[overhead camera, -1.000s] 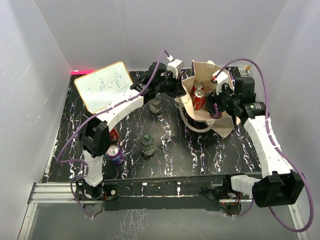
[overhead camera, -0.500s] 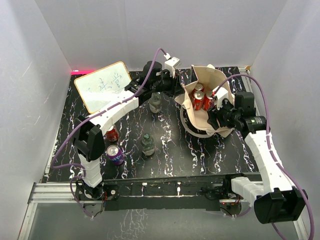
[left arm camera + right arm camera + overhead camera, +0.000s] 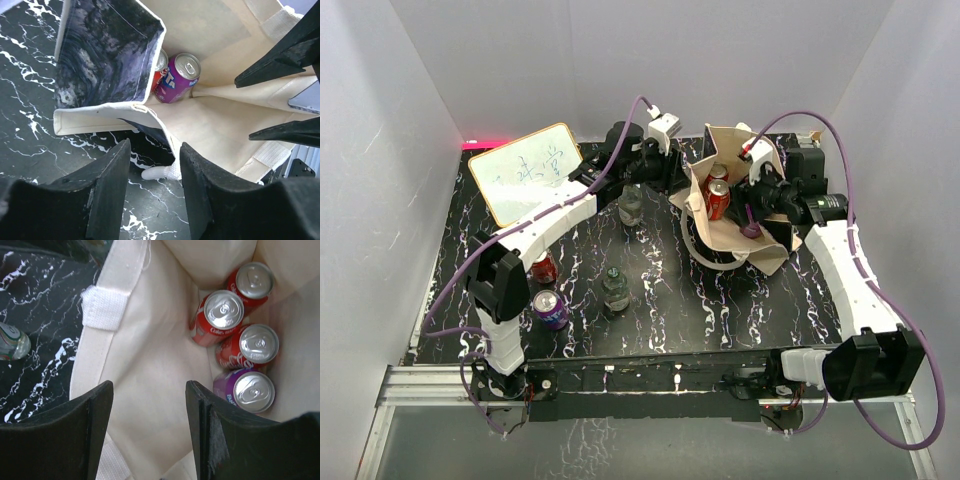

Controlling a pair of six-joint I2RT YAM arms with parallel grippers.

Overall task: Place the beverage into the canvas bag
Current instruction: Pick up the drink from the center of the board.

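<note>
The beige canvas bag [image 3: 727, 143] stands open at the table's far right, its black panel [image 3: 105, 50] facing left. Inside it lie three red cans [image 3: 223, 315] and a purple can [image 3: 248, 390]; the purple can [image 3: 177, 77] also shows in the left wrist view. My right gripper [image 3: 752, 203] hovers over the bag's mouth, open [image 3: 149, 430], with only the bag's inner wall between its fingers. My left gripper [image 3: 672, 180] sits at the bag's left rim, open [image 3: 155, 190] and empty, with a white loop handle [image 3: 162, 172] lying on the table beyond it.
On the table stand two clear bottles [image 3: 631, 207] [image 3: 614, 288], a red can [image 3: 544, 268] and a purple can [image 3: 550, 310] near the left arm's base. A whiteboard [image 3: 525, 172] leans at the far left. White walls close in on the table.
The left jaws have opened at the bag's rim. The right gripper remains above the bag.
</note>
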